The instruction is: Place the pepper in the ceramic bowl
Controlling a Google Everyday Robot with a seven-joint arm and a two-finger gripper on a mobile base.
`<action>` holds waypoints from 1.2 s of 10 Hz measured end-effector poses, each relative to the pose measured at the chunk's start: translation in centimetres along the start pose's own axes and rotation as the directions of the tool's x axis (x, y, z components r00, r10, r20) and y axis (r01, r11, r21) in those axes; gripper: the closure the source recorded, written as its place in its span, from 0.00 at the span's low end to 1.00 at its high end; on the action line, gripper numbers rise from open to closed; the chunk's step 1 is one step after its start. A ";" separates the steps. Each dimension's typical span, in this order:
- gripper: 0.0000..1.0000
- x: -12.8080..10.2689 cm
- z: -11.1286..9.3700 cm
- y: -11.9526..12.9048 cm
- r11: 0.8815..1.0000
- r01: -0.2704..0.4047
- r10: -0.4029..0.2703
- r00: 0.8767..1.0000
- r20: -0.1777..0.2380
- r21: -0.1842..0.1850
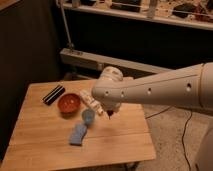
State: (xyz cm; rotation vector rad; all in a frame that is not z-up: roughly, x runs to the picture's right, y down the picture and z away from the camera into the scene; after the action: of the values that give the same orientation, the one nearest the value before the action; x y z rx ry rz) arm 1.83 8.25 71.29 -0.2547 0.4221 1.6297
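Observation:
The orange-red ceramic bowl [69, 102] sits on the left part of the wooden table [45, 130]. My gripper [109, 114] hangs from the big white arm [150, 90], right of the bowl and just right of the small blue cup [88, 116], well above the table. A small dark-red piece, the pepper [109, 115], shows at the gripper's tip; the gripper is shut on it. Most of the pepper is hidden by the gripper.
A pale cream oblong item [92, 101] lies between the bowl and the arm. A black flat object [53, 94] lies at the back left. A blue sponge [78, 134] lies in front of the cup. The table's right edge is close under the arm.

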 end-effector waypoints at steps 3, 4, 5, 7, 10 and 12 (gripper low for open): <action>1.00 -4.7 0.1 4.6 0.994 0.095 -0.094 0.995 0.021 -0.049; 1.00 -6.4 0.5 5.6 0.992 0.116 -0.115 0.993 0.025 -0.050; 1.00 -8.1 0.9 6.8 0.989 0.139 -0.138 0.990 0.028 -0.051; 1.00 -10.4 1.4 9.8 0.981 0.183 -0.180 0.983 0.038 -0.068; 1.00 -11.6 2.6 16.9 0.952 0.275 -0.271 0.961 0.050 -0.136; 1.00 -11.1 3.6 21.0 0.927 0.331 -0.326 0.944 0.055 -0.178</action>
State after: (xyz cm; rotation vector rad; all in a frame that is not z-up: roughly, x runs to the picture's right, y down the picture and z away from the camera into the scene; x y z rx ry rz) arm -17.51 -1.61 81.62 -0.4224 0.1941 1.3395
